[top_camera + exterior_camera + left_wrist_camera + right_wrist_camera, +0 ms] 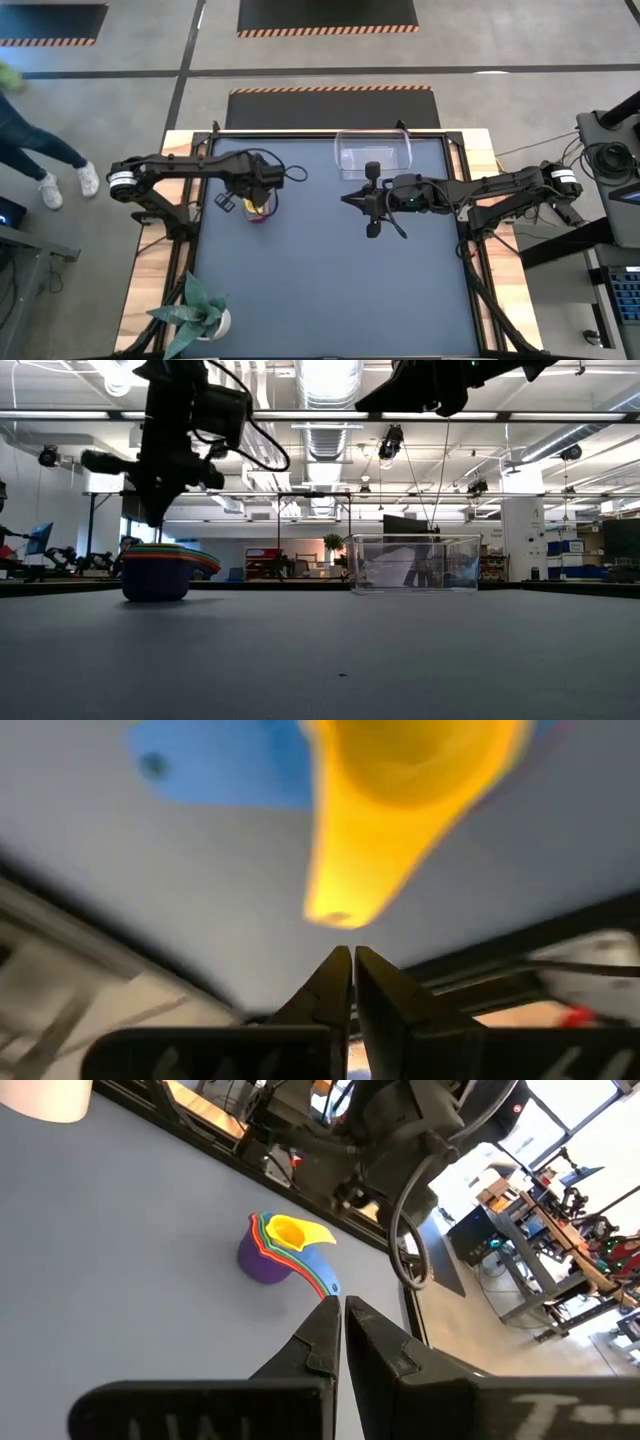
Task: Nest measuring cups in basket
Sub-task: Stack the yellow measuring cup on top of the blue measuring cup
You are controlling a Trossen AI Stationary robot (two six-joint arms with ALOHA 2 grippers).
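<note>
Above the dark surface (pixel 330 270), our left pincer (pixel 262 186) hangs just over the nested measuring cups (pixel 258 208), its two fingers pressed together and pinching nothing. The cups sit as one stack on the surface's left side, yellow innermost inside a purple outer cup, handles fanned out. Seen from the left wrist, the yellow handle's tip lies just ahead of the closed fingertips (pixel 352 960), apart from them.

What worries us first: with the fingers shut, a descent from here would push on a handle rather than straddle it, and we judge that could tip the stack or skid it across the smooth surface. A grip on one thin handle alone may also let the outer cups slip off during a lift, since nothing but fit holds them together.

The basket (pixel 374 154) stands empty at the far edge of the surface, well apart from the stack and nearer our right arm. In the table-level view it shows as a clear box (pixel 415 564) to the right of the cups (pixel 160 570). A carry across that gap could clip the basket's rim.

Our right pincer (pixel 347 199) waits near mid-surface, also closed on nothing, pointing toward the stack (pixel 283 1248) from well away
</note>
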